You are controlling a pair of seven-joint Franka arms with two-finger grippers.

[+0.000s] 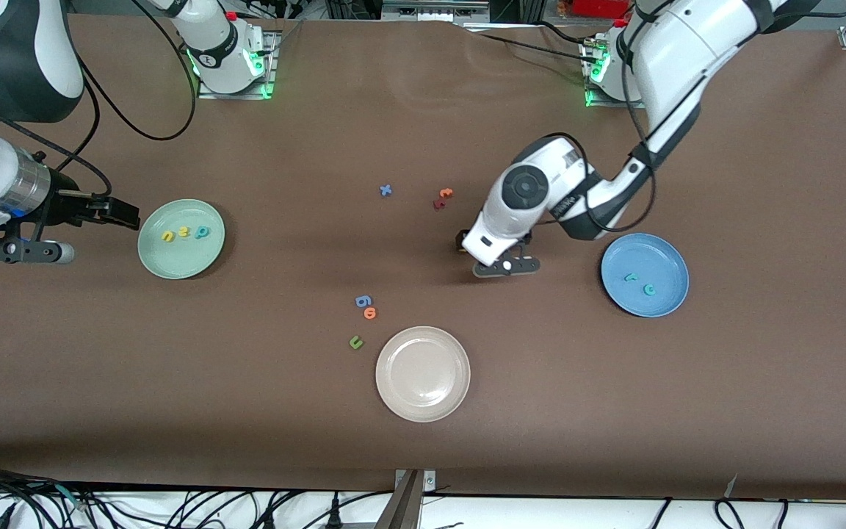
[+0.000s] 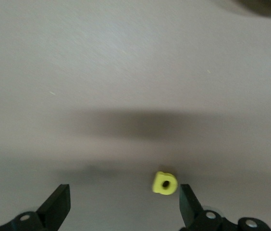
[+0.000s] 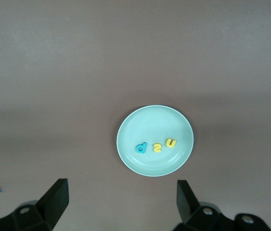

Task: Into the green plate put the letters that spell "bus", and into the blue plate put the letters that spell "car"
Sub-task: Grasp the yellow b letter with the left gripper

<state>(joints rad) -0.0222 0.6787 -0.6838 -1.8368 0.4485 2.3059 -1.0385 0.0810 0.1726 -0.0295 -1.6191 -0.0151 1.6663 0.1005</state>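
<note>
Left gripper [image 2: 123, 204] low over bare tabletop [image 1: 540, 411], jaws wide apart, holding nothing; the yellow "a" [image 2: 165, 183] lies flat on the table between the fingers, close in by one fingertip [image 2: 188, 199] and well off the other, not touched by either. In the front view that gripper [image 1: 493, 266] sits between the beige-white plate [image 1: 423, 373] and the blue plate [image 1: 644, 274], with the "a" hidden under the hand. Blue plate already has the teal "r" [image 1: 631, 278] and teal "c" [image 1: 648, 289] in it, so the "car" set is short only the "a". Right gripper [image 3: 121, 204] up in the air by the green plate [image 3: 155, 140], fingers spread, empty, arm waiting; green plate lies out ahead of those fingers and holds the teal "b" [image 3: 141, 147], yellow "s" [image 3: 157, 146] and yellow "u" [image 3: 171, 143] in a row, so "bus" looks done. Step in hand, as I judge it: picking the last "car" letter. Next move calls for centring the fingers on the "a", since it sits off to one side, dropping to table level, pinching shut, then lifting and carrying over the blue plate to release. Leftovers stay put: dark green "u" [image 1: 355, 342], orange "o" [image 1: 370, 313], a blue letter [image 1: 363, 300], blue "x" [image 1: 385, 190], orange "t" [image 1: 446, 193], dark red letter [image 1: 438, 204].
</note>
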